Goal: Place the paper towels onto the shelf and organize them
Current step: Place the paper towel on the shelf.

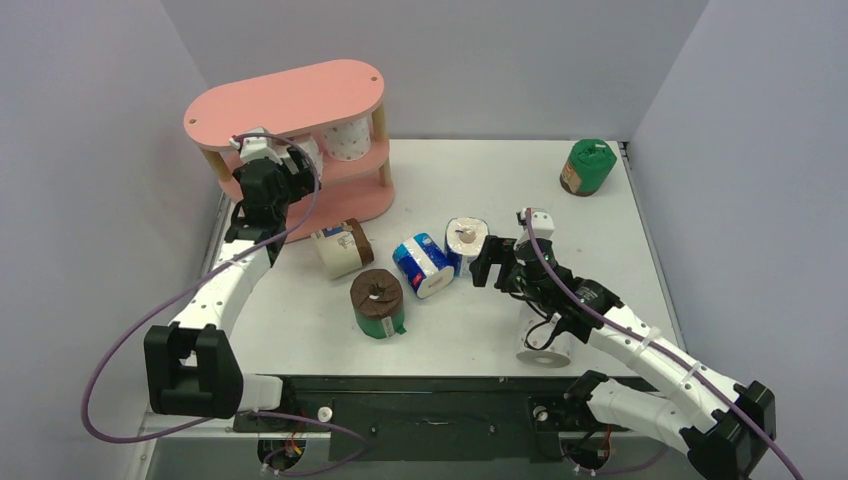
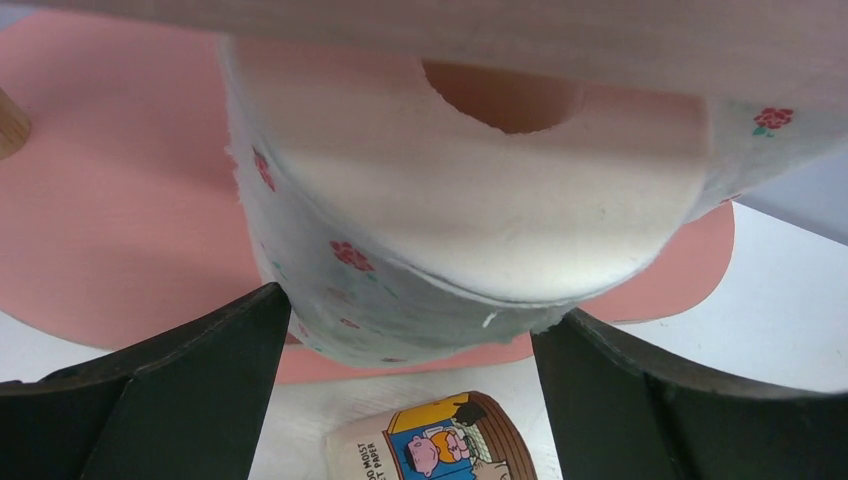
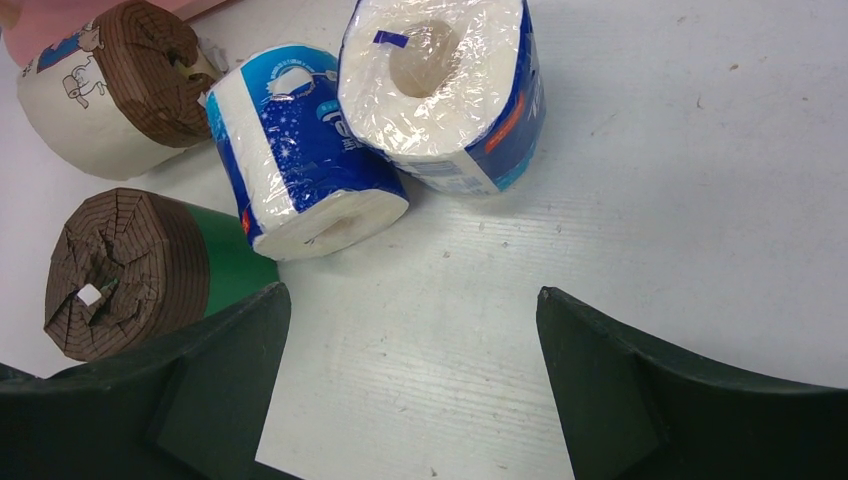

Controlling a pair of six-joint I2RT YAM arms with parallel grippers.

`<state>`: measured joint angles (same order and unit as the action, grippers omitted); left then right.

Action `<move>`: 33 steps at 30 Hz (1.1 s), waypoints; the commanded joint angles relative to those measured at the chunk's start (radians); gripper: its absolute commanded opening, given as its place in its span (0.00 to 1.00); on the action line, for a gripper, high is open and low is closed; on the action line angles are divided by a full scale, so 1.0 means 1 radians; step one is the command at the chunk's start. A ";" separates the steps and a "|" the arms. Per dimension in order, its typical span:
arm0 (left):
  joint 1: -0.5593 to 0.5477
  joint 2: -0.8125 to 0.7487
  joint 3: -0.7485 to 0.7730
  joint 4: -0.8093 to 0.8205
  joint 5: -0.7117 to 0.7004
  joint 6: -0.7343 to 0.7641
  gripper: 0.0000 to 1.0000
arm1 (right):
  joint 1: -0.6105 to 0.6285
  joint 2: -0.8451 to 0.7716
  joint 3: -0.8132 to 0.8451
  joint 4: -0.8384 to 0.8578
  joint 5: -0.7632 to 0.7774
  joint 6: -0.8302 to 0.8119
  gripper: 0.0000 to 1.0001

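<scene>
A pink-dotted roll filled the gap between the jaws of the left gripper. The jaws stood wide, one finger close at each side of it, and whether they pressed it or only flanked it could not be told. From above, it sat at the front of the middle tier of the shelf; whether it rested on the board was unclear. Beyond those jaws, further along the same tier, a second dotted roll stood upright and looked properly placed. By my judgement one roll was shelved, one was at the point of delivery, and six were left on the table.

The right gripper had its jaws apart and empty over bare table. Just ahead of them lay the first blue roll, core hole showing. The second blue roll lay on its side, touching it. Ahead and to the left of the jaws were the beige roll and the green roll with a brown end. Behind the jaws, under the right arm, a white roll lay near the table's near edge. Well apart, toward the far right corner, stood a dark green roll.

The table was white, faintly ribbed and lightly speckled. Plain pale lilac-grey walls closed it in on three sides.
</scene>
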<state>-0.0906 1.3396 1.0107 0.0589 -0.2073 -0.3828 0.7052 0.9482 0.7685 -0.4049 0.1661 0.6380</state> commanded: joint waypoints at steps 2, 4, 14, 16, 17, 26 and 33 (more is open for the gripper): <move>0.000 0.018 0.040 0.117 -0.019 -0.007 0.85 | -0.018 0.014 0.000 0.031 -0.019 -0.018 0.88; 0.000 0.025 0.038 0.134 -0.026 -0.007 0.84 | -0.021 0.017 0.000 0.034 -0.023 -0.018 0.88; -0.001 0.072 0.050 0.185 -0.056 -0.002 0.83 | -0.036 0.018 -0.004 0.035 -0.038 -0.021 0.88; -0.001 0.081 0.052 0.200 -0.056 -0.001 0.83 | -0.037 0.020 -0.006 0.035 -0.041 -0.020 0.88; -0.001 0.083 0.053 0.204 -0.056 -0.001 0.83 | -0.038 0.019 -0.007 0.035 -0.042 -0.020 0.88; -0.009 0.134 0.081 0.228 -0.040 -0.013 0.83 | -0.043 0.015 -0.011 0.038 -0.049 -0.018 0.88; -0.023 0.165 0.097 0.236 -0.031 -0.021 0.82 | -0.052 0.014 -0.008 0.039 -0.064 -0.017 0.88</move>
<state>-0.0998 1.4826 1.0569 0.2371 -0.2546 -0.3851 0.6632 0.9630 0.7681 -0.4042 0.1112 0.6319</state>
